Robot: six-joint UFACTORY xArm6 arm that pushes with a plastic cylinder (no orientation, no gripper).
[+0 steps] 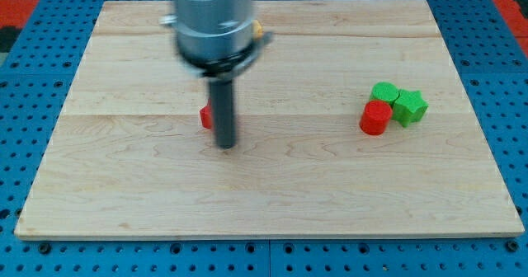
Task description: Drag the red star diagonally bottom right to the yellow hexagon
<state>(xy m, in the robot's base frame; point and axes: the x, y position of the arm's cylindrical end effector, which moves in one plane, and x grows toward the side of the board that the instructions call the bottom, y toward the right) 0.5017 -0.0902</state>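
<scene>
My tip [225, 144] rests on the wooden board, left of centre. A red block [205, 117] shows just behind and to the left of the rod, mostly hidden by it; its shape cannot be made out. A sliver of yellow [261, 31] shows at the right edge of the arm's grey body near the view's top; most of it is hidden and its shape cannot be told.
At the view's right a red cylinder [375, 117] touches a green round block [384, 93] and a green star-like block [410, 107]. The wooden board [272, 203] lies on a blue pegboard table [25, 79]. The arm's grey body [213, 17] covers the board's top middle.
</scene>
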